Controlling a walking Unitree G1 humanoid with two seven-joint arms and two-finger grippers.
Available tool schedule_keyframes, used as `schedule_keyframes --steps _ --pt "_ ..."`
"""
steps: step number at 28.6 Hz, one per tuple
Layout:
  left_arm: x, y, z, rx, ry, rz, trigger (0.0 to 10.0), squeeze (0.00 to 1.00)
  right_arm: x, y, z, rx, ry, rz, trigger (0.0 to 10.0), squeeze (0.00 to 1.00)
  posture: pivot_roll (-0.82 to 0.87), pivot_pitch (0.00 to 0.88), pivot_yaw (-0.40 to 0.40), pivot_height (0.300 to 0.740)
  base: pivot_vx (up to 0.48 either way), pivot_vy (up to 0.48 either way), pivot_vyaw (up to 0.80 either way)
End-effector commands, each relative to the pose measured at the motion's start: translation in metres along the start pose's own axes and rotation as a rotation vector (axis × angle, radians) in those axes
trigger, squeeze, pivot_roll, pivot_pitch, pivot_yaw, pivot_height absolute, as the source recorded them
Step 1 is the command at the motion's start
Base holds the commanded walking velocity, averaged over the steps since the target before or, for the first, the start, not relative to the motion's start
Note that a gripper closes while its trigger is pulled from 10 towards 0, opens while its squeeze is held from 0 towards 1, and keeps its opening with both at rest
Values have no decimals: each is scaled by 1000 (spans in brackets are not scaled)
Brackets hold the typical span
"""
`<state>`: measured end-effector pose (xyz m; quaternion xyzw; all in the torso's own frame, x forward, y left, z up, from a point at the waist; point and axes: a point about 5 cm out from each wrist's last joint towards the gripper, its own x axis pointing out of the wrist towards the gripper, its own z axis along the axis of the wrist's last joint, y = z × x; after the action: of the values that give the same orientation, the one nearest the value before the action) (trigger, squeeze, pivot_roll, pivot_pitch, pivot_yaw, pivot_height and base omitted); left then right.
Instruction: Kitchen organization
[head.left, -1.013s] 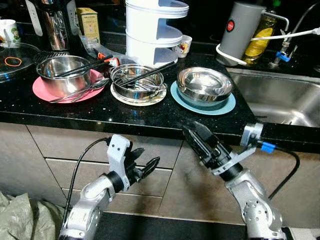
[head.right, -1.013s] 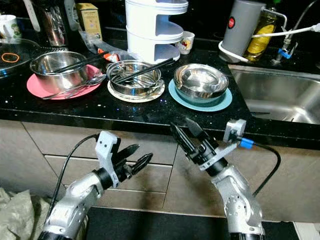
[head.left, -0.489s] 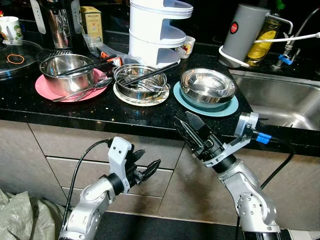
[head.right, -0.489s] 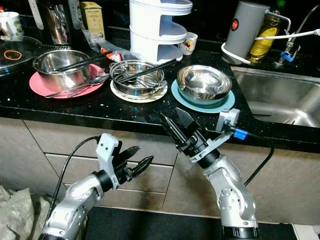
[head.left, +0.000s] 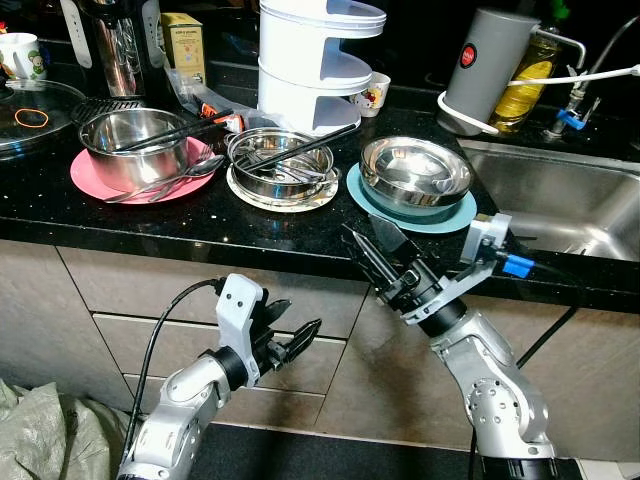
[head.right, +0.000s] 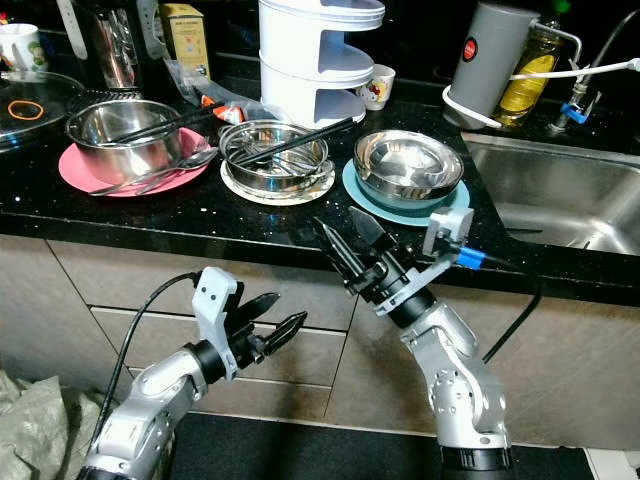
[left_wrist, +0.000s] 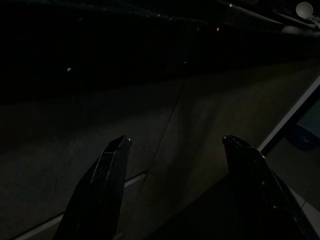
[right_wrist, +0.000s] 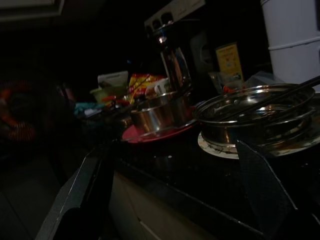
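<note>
Three steel bowls stand in a row on the black counter (head.left: 200, 225). One bowl (head.left: 130, 145) sits on a pink plate (head.left: 85, 180) with chopsticks and a spoon. Another bowl (head.left: 278, 160), holding chopsticks, is on a white plate. Stacked bowls (head.left: 415, 172) rest on a teal plate (head.left: 452, 217). My right gripper (head.left: 362, 230) is open at the counter's front edge, just before the teal plate, holding nothing. The right wrist view looks along the counter at the middle bowl (right_wrist: 255, 112). My left gripper (head.left: 300, 313) hangs open lower down, facing the drawer fronts (left_wrist: 200, 125).
A white tiered rack (head.left: 315, 60) and a small cup (head.left: 372, 95) stand behind the bowls. A grey kettle (head.left: 490, 65) and an oil bottle (head.left: 525, 75) are at the back right, beside the sink (head.left: 570, 195). A glass lid (head.left: 25, 115) and a mug (head.left: 20, 55) sit far left.
My right gripper has risen and moved left, up to the counter's front edge. The left arm has barely moved. The camera shifted a little early on.
</note>
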<state>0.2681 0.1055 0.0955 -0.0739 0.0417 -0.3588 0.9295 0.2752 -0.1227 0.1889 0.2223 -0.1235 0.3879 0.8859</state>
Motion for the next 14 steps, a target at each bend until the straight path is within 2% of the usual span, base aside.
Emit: schedule_keyframes --steps 1,3,5,9,10,11,12,14 --pt "0 -1 -2 0 8 -11 10000 0 3 3 2 -34 17 6 10000 0 126 0 -143 740 0 0 0" --pt "0 -1 -2 3 6 -15 10000 0 4 3 2 -64 31 -6 10000 0 125 0 -142 740 0 0 0" --pt "-1 -2 -2 9 5 -19 10000 0 6 1 -2 -126 74 -18 10000 0 126 0 -145 740 0 -285 0" --pt "-3 -3 0 16 1 -19 10000 0 7 -2 -2 -171 89 -54 10000 0 126 0 -148 740 0 -296 0" --pt "-5 -3 0 18 -3 -13 10000 0 9 -5 -1 -231 120 -65 10000 0 126 0 -149 740 0 -326 0" --pt "-5 -3 0 18 -3 -13 10000 0 9 -5 -1 -231 120 -65 10000 0 126 0 -149 740 0 -326 0" --pt "-6 -3 1 20 -5 -8 10000 0 10 -5 -2 -287 159 -59 10000 0 129 0 -151 740 0 -330 0" --pt "-6 -3 1 20 -7 -6 10000 0 10 -5 -3 -305 173 -56 10000 0 129 0 -151 740 0 -332 0"
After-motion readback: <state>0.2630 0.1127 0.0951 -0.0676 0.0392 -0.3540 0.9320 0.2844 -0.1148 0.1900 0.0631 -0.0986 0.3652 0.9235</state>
